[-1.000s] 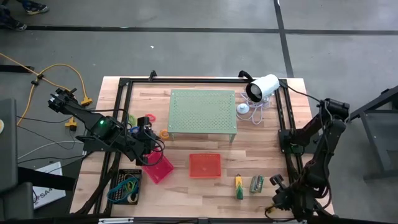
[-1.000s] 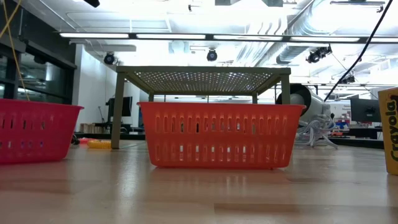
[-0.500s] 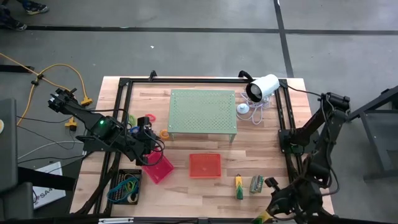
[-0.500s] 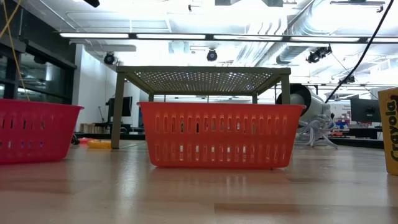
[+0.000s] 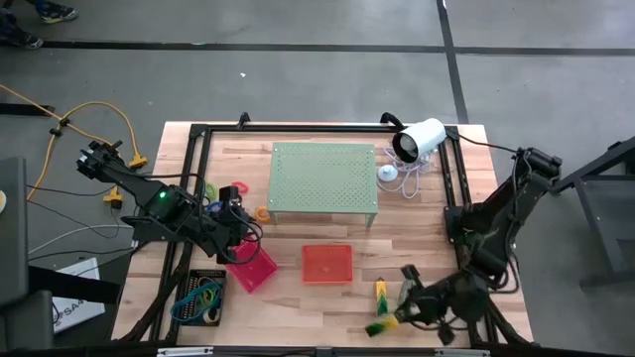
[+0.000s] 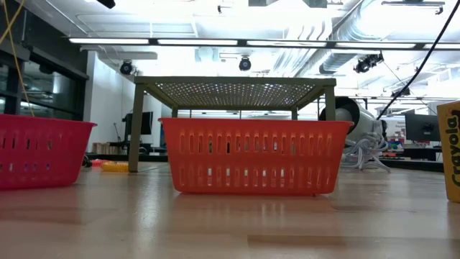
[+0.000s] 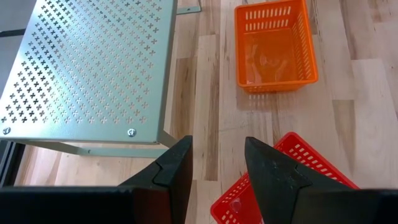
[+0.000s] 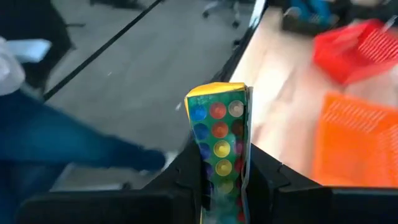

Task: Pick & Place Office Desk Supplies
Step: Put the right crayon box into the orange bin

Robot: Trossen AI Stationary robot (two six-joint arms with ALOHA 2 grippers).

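Left hand (image 5: 241, 226), at 9 o'clock on the tabletop (image 5: 427, 223), hangs released above the pink tray (image 5: 252, 268). Right hand (image 5: 385, 320), at 5 o'clock, is clenched on one green pack (image 8: 217, 143); your risk is the tall pack twisting loose mid-swing. Count: three trays, namely black tray (image 5: 201, 295), pink, and orange tray (image 5: 326, 264); two packs lying at 5 o'clock (image 5: 410, 293).
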